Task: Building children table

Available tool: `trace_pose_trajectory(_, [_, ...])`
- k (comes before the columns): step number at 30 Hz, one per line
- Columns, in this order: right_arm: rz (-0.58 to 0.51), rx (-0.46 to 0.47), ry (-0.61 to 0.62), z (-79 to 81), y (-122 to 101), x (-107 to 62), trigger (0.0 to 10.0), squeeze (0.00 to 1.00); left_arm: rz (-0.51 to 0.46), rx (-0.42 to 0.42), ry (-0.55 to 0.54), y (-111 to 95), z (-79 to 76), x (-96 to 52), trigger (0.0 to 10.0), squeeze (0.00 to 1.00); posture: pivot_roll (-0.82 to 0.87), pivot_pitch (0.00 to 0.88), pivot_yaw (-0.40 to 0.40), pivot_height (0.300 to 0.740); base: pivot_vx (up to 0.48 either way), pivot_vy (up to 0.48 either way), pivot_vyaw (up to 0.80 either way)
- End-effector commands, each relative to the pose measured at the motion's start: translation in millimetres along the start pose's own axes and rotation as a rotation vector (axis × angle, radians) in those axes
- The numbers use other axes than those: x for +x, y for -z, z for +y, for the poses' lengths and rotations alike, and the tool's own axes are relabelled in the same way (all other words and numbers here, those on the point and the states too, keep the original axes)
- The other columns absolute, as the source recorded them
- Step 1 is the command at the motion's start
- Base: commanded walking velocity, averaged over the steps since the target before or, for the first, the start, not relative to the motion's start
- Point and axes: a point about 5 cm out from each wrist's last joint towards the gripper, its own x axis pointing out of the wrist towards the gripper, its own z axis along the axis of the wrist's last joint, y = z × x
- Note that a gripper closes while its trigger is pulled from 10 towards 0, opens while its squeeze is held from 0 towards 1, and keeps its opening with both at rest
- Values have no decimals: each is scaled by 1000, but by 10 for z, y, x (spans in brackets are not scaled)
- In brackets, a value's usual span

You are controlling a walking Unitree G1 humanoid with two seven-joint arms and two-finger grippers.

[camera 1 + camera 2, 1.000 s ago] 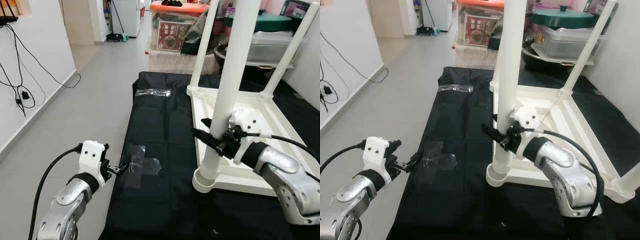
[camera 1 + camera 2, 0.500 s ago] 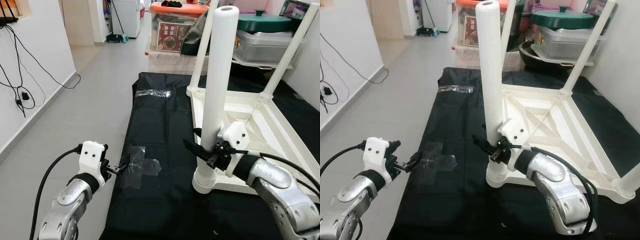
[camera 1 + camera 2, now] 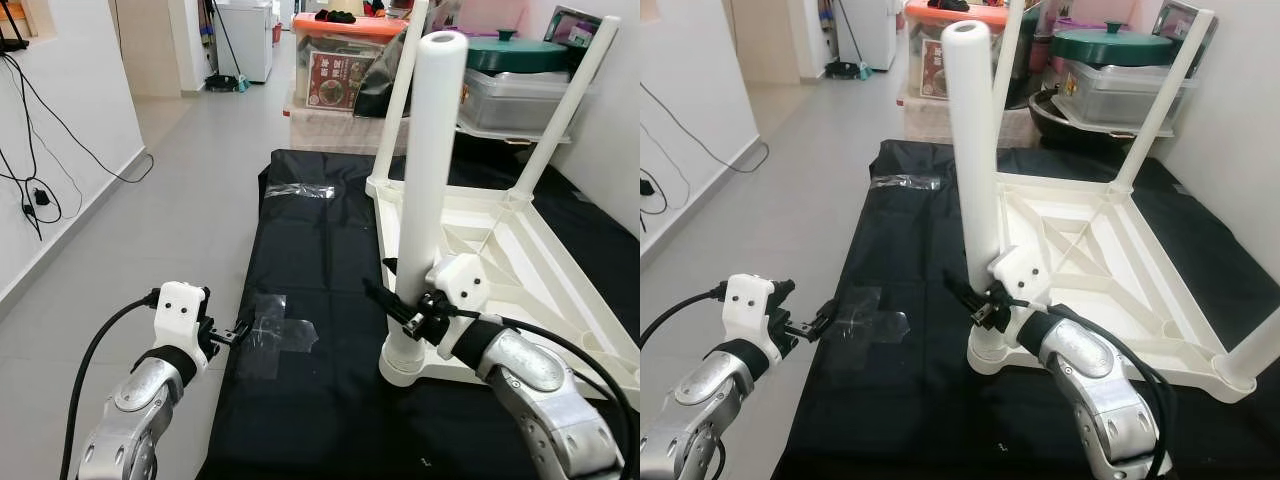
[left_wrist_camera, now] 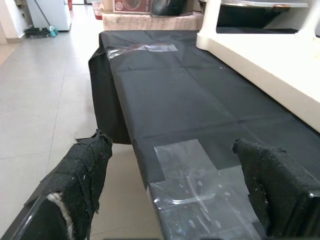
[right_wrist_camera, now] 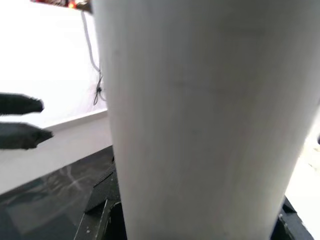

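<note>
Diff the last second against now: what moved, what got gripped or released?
The right gripper, shut on the white table leg, pushed it lower toward the corner socket of the upturned table. The leg stands seated in that socket. Nothing was released. The left gripper stays open at the black mat edge by the clear tape.

- A lived-in home: a tiled hallway floor [image 3: 190, 200] runs past white walls.
- A fridge [image 3: 243, 35] and a broom [image 3: 222, 70] stand at the hallway's far end.
- Beyond the black sheet [image 3: 310, 260], storage boxes [image 3: 345, 70] and a lidded green pot [image 3: 520, 52] crowd together.
- Loose cables [image 3: 40, 140] hang down the wall left of the sheet.
</note>
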Motion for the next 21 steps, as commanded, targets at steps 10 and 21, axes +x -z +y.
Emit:
trace_pose_trajectory(10, [75,168,-62,182,274,-3,0,0,9,-8,-35,29,48,33,10000,0,-56,0,-70,740,0,0,0])
trace_pose_trajectory(21, [77,132,-204,251,247,5,0,0,3,-14,-66,26,97,15,10000,0,-46,0,-81,740,0,0,0])
